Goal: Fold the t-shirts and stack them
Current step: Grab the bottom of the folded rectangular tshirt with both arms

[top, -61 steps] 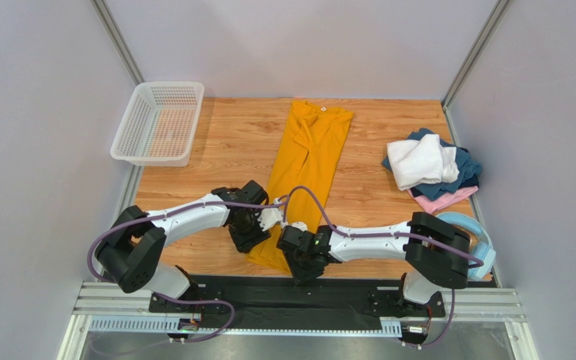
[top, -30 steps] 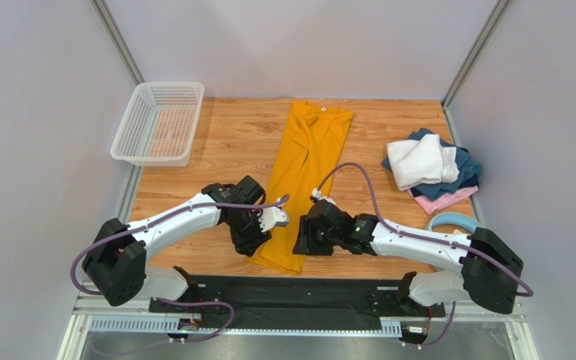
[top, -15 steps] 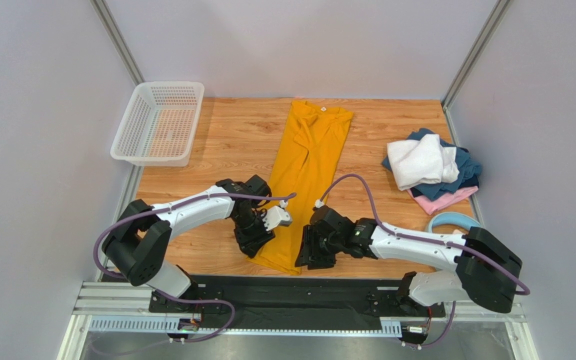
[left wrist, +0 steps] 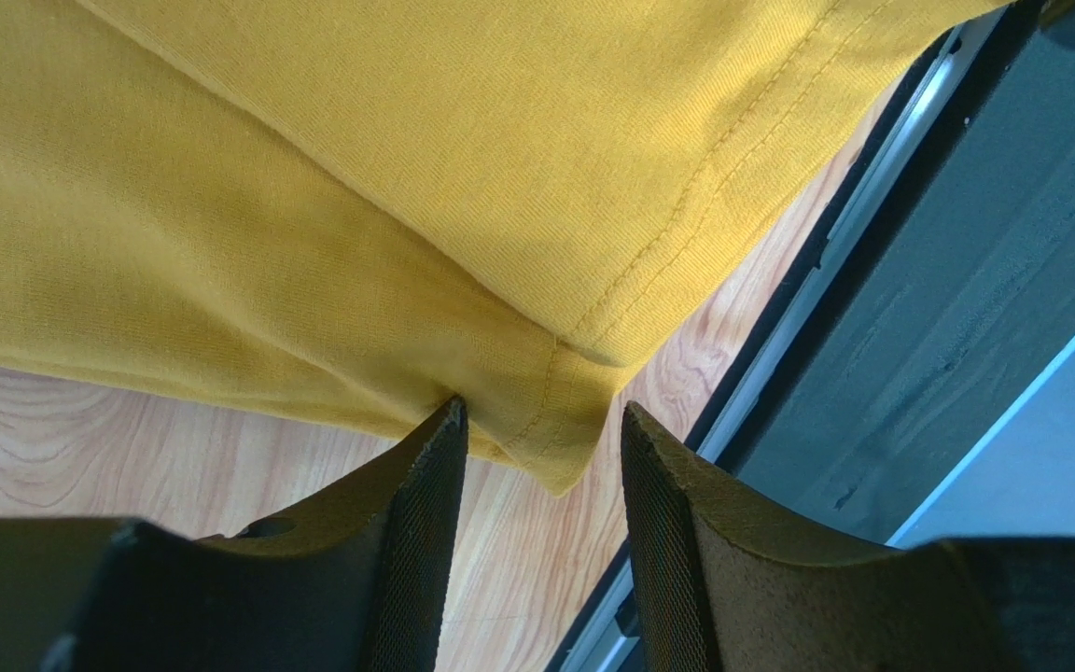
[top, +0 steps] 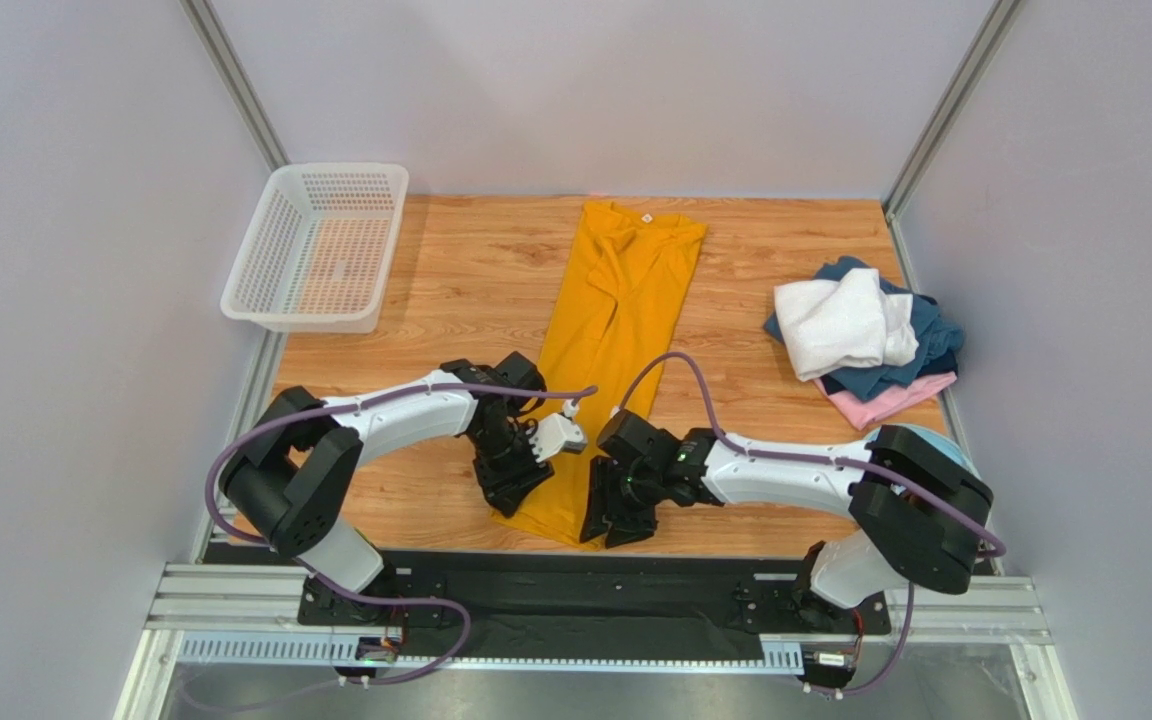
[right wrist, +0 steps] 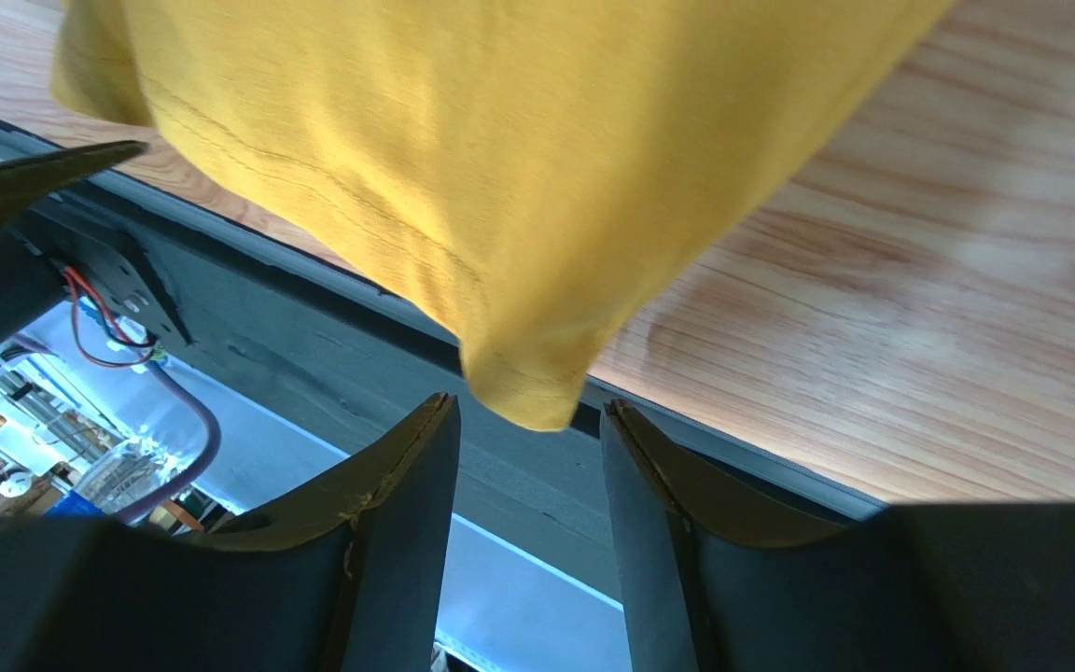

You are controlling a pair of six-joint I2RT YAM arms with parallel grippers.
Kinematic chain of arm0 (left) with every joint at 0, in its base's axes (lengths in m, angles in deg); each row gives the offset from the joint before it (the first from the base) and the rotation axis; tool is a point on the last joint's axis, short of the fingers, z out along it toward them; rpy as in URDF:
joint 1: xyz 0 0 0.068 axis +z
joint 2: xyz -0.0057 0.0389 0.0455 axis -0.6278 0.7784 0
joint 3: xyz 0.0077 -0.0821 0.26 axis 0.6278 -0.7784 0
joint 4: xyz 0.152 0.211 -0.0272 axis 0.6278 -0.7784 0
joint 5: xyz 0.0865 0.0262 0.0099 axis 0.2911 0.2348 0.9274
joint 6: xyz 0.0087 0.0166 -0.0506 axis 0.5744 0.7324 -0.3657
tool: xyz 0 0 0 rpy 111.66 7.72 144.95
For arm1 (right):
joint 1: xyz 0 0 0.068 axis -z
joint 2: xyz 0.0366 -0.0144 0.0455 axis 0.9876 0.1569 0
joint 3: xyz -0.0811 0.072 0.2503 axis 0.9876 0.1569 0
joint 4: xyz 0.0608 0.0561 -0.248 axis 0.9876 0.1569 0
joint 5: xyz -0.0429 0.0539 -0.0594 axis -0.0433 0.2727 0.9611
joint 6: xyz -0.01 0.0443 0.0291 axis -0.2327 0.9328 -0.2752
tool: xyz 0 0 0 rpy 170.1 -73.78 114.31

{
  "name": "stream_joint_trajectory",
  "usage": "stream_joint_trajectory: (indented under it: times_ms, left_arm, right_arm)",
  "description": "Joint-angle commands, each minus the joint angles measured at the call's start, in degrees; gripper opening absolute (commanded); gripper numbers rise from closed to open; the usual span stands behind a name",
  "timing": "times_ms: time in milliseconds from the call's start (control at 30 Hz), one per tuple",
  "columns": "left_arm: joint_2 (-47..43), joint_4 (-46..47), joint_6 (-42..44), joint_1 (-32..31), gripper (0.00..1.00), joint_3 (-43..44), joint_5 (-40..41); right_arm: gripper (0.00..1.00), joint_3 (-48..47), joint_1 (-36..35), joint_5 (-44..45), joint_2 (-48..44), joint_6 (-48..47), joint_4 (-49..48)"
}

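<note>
The mustard-yellow t-shirt (top: 615, 323) lies as a long narrow strip down the middle of the table, collar at the far end, hem at the near edge. My left gripper (top: 512, 491) is open at the hem's left corner (left wrist: 557, 448), which lies between its fingers. My right gripper (top: 602, 522) is open at the hem's right corner (right wrist: 529, 392), which hangs over the table's front edge just ahead of its fingers. A pile of white (top: 842, 320), dark blue (top: 935, 338) and pink (top: 886, 401) t-shirts lies at the right.
A white mesh basket (top: 318, 248) stands at the far left. Light-blue headphones (top: 946, 446) lie at the right edge, behind the right arm. The black rail (top: 537, 578) runs along the table's front edge.
The right arm rose slightly and turned at the shirt's near right corner. The left gripper shifted slightly nearer along the hem's left side. The shirt stayed put.
</note>
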Motion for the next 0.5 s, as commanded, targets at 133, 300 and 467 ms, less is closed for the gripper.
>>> stream_joint_trajectory:
  times_ms: [133, 300, 467]
  left_arm:
    - [0.09, 1.98, 2.56, 1.05, 0.52, -1.06, -2.26]
    - [0.71, 2.24, 2.65, 1.22, 0.52, -1.32, -2.26]
    - [0.18, 2.25, 2.73, 1.22, 0.52, -1.41, -2.53]
  right_arm:
    - [0.47, -3.81, 0.09, -0.73, 2.30, -1.40, -1.15]
    - [0.46, -3.99, 0.62, -2.22, 4.94, -2.19, -1.93]
    - [0.45, -3.72, 1.67, -2.84, 7.49, -3.60, -1.94]
